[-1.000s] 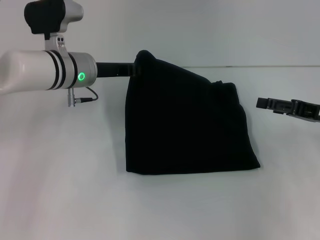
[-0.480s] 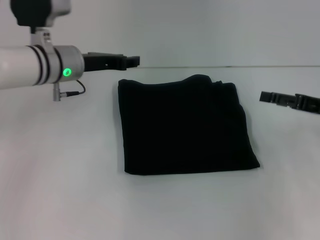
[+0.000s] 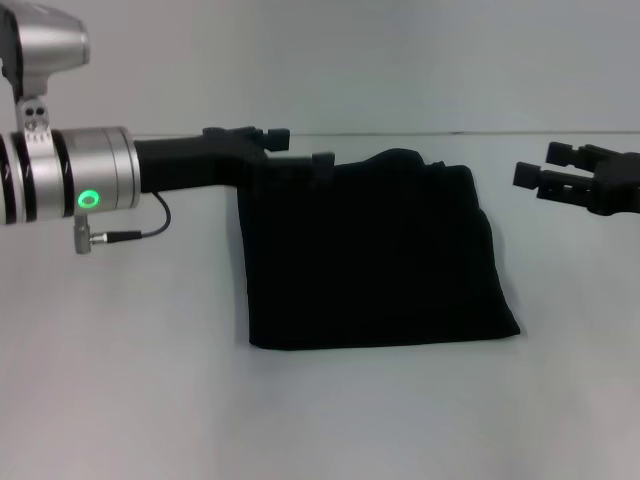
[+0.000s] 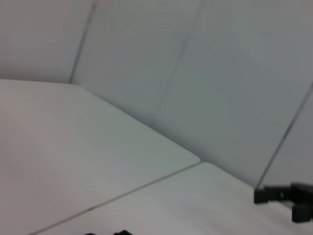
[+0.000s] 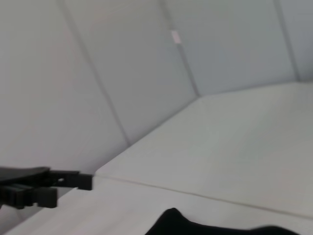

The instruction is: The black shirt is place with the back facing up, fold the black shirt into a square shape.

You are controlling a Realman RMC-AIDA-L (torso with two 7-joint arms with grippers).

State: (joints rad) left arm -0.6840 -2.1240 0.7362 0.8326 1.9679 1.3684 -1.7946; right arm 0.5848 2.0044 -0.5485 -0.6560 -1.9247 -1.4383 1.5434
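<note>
Black shirt (image 3: 375,255) lies folded nearly square; left gripper (image 3: 300,150) (fingers spread, seemingly) hovers over its far-left corner; next, probably only smoothing.

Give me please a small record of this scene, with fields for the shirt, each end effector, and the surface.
shirt: the black shirt lies folded into a rough square, flat on the table
left end effector: left end effector at the shirt's far left corner, well above the cloth; a grip cannot be judged
right end effector: right end effector open, to the right of the shirt, apart from it
surface: white table
fold state: far edge a little uneven
</note>
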